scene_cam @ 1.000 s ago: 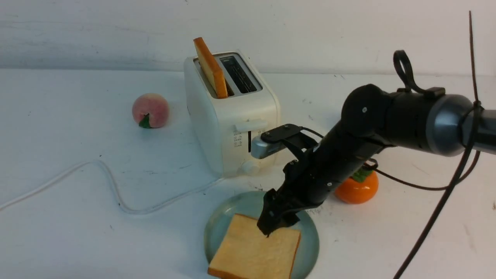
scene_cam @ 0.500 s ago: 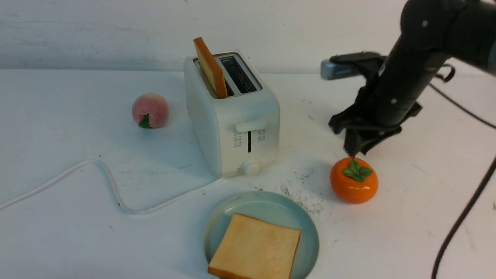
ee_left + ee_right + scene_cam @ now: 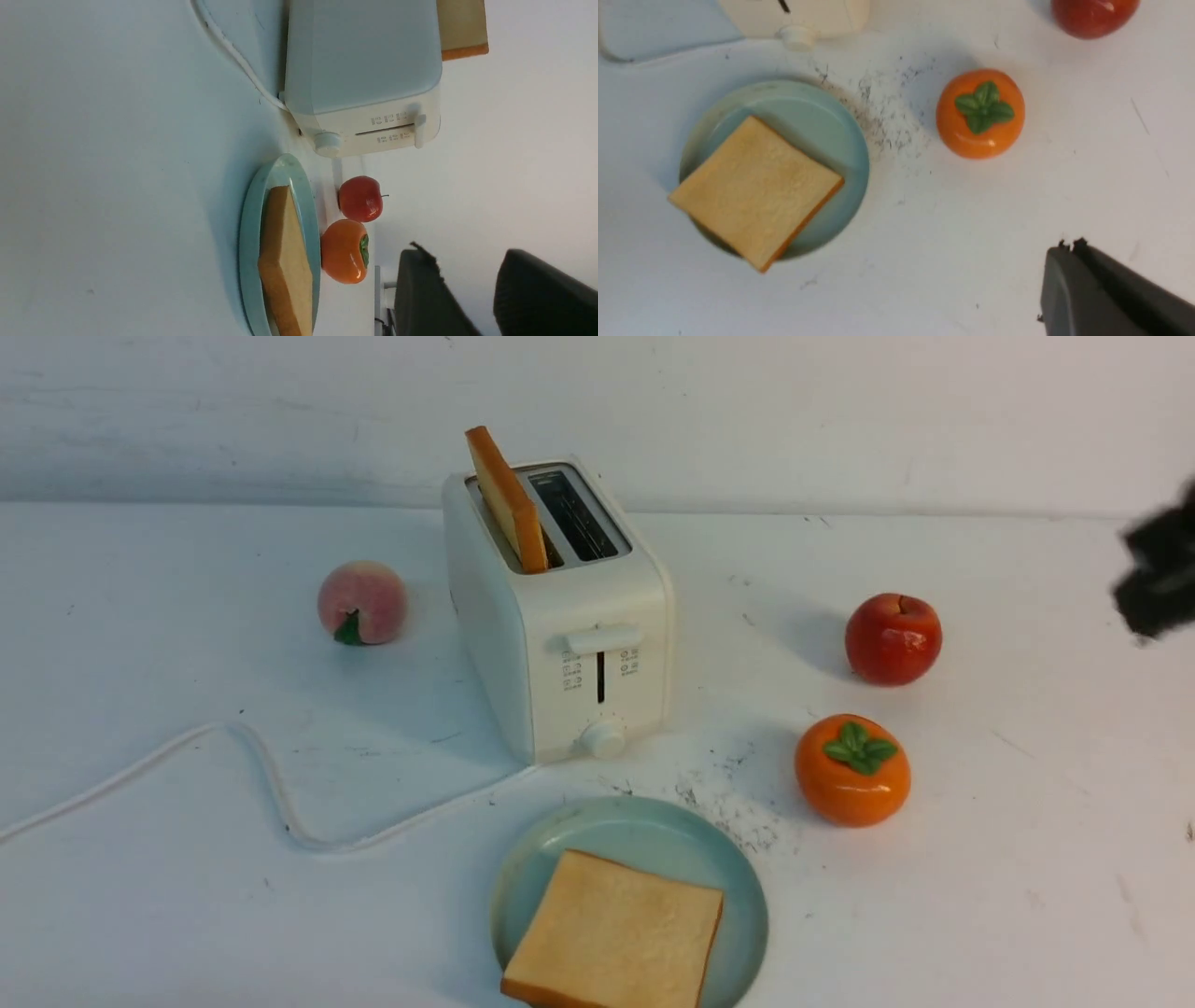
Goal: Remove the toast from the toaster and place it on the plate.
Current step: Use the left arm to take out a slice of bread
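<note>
Front view: toast slice [image 3: 611, 933] lay on plate [image 3: 644, 823], second slice [image 3: 504, 495] stood in toaster [image 3: 597, 616]; left gripper [image 3: 462, 254] gaped, right gripper [image 3: 1066, 249] was closed, both empty; pinching that slice's exposed top, lifting straight, looked soundest.

Smooth white plastic toaster [image 3: 611, 607]; smooth glazed plate [image 3: 635, 823]; scuffed matt table [image 3: 187, 644].

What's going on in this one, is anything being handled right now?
Nothing is held at this moment. One toast slice lies flat on the plate, overhanging its near rim. A second slice stands in the toaster, in its left slot. The right gripper is off to the far right, jaws shut and empty; the left gripper is open and empty.
</note>
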Robot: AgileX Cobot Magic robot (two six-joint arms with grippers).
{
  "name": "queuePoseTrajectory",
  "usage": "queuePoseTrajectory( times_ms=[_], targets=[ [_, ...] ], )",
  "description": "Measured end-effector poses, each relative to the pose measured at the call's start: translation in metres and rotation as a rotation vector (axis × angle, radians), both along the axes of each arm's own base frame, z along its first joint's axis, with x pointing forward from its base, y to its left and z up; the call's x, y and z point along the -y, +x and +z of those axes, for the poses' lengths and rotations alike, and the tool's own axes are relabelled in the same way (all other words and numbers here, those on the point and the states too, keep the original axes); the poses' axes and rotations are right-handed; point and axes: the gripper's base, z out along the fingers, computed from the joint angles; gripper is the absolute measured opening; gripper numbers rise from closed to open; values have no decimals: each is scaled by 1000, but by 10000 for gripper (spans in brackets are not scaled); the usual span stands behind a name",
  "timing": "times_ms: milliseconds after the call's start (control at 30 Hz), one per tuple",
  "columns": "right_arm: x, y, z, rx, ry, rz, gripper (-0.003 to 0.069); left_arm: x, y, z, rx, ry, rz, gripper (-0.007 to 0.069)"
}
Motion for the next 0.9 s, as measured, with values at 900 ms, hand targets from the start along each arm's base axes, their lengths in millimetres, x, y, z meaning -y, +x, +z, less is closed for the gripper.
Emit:
queuePoseTrajectory(
  times_ms=[900],
  targets=[
    [65, -163, -83, 543, 116, -200, -2, 43, 102, 214, 150, 474, -534, -14]
  ],
)
